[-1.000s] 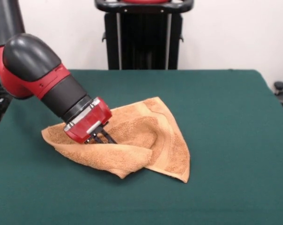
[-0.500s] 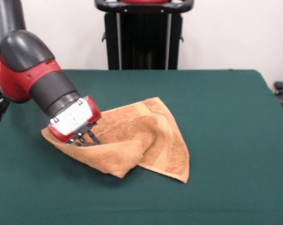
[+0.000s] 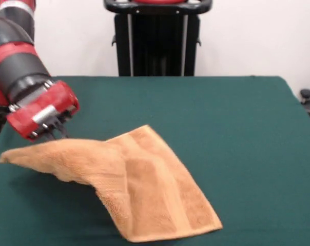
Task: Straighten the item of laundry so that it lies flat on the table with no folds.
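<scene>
The item of laundry (image 3: 144, 189), an orange-tan terry towel, is spread in a long shape across the table (image 3: 237, 128) from the left edge to the near middle. Its right part lies on the cloth with a woven band showing. Its left part is raised off the surface and hangs in a taut ridge. My gripper (image 3: 59, 134) sits at the left, above that raised edge, shut on the towel's upper edge. The towel hides the tips of the fingers.
A black stand (image 3: 157, 38) rises behind the table's far edge at the middle. A dark chair base (image 3: 306, 96) shows beyond the right edge. The towel's near corner reaches close to the table's front edge.
My gripper has moved left and upward, dragging the towel with it. The folded-over flap has opened out, and the towel now stretches wider and lies nearer the front edge.
</scene>
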